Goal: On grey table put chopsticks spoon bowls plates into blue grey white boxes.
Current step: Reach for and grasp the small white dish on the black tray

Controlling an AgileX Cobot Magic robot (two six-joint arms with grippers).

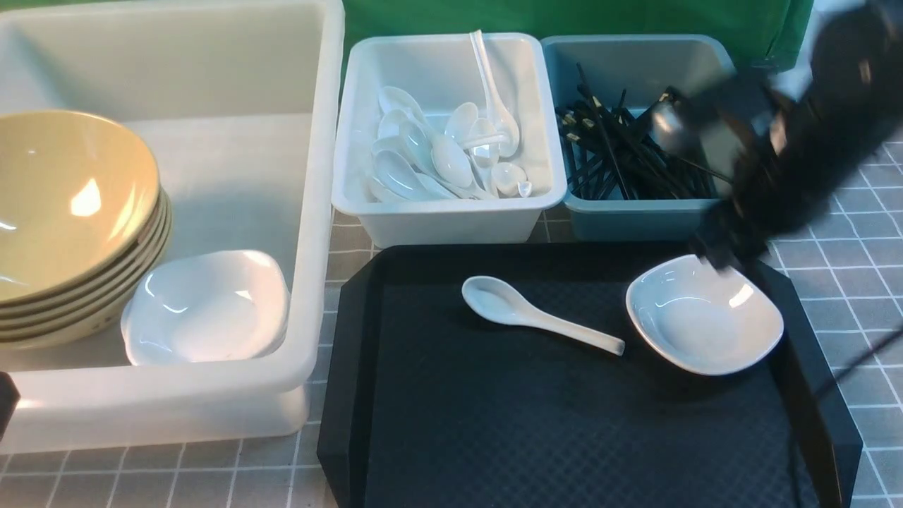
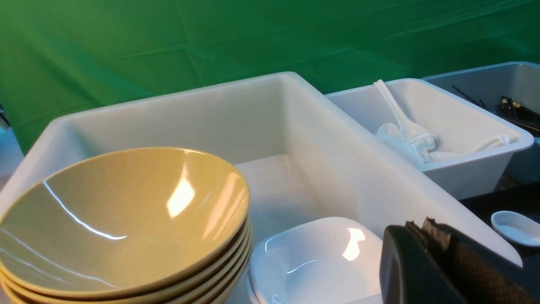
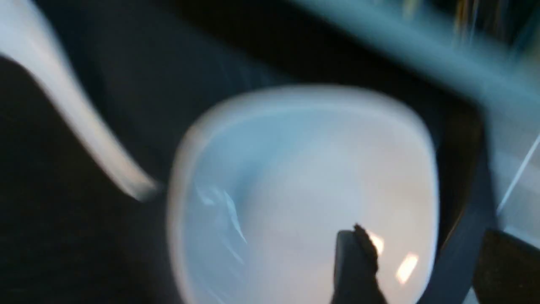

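A white plate (image 1: 705,317) and a white spoon (image 1: 522,310) lie on the black tray (image 1: 529,423). My right gripper (image 1: 719,254), blurred by motion, is open at the plate's far rim. In the right wrist view one finger (image 3: 356,257) hangs over the plate (image 3: 295,177) and the other stands outside its rim. Stacked tan bowls (image 1: 63,197) and another plate (image 1: 211,303) sit in the large white box (image 1: 317,176). My left gripper (image 2: 426,226) is shut and empty at that box's near corner. The chopsticks (image 1: 621,155) lie in the blue-grey box (image 1: 635,219).
The small white box (image 1: 451,219) between the other two holds several spoons. All three boxes stand along the tray's far and left sides. The grey table (image 1: 861,247) shows right of the tray. A green backdrop hangs behind.
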